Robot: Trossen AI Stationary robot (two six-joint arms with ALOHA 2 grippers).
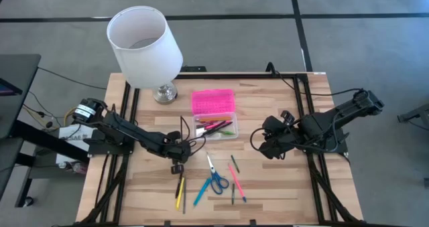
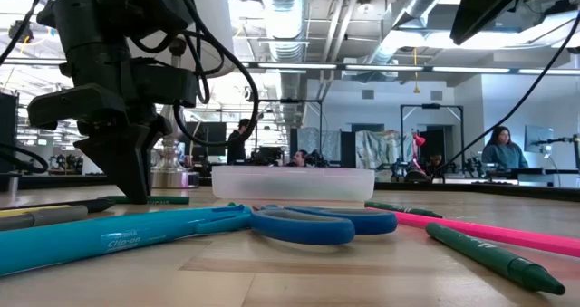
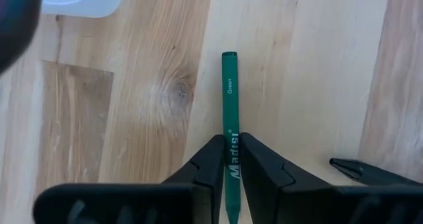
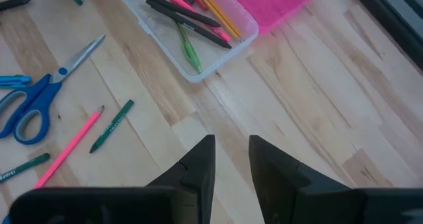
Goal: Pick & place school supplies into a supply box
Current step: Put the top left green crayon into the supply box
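Left gripper point(image 3: 228, 159) pinching green pencil point(image 3: 229, 98) on table point(image 3: 132, 118); lifting straight, carrying toward supply box point(image 1: 216, 127) ahead.

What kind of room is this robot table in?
Probably a large open lab or workshop: bare ceiling ducts, long strip lights, and people seated at workstations beyond the wooden table.

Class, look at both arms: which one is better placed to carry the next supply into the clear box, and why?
Left. Its claw is shut on a green pencil lying on the table, near the box. The right claw hangs empty, apart from the loose supplies.
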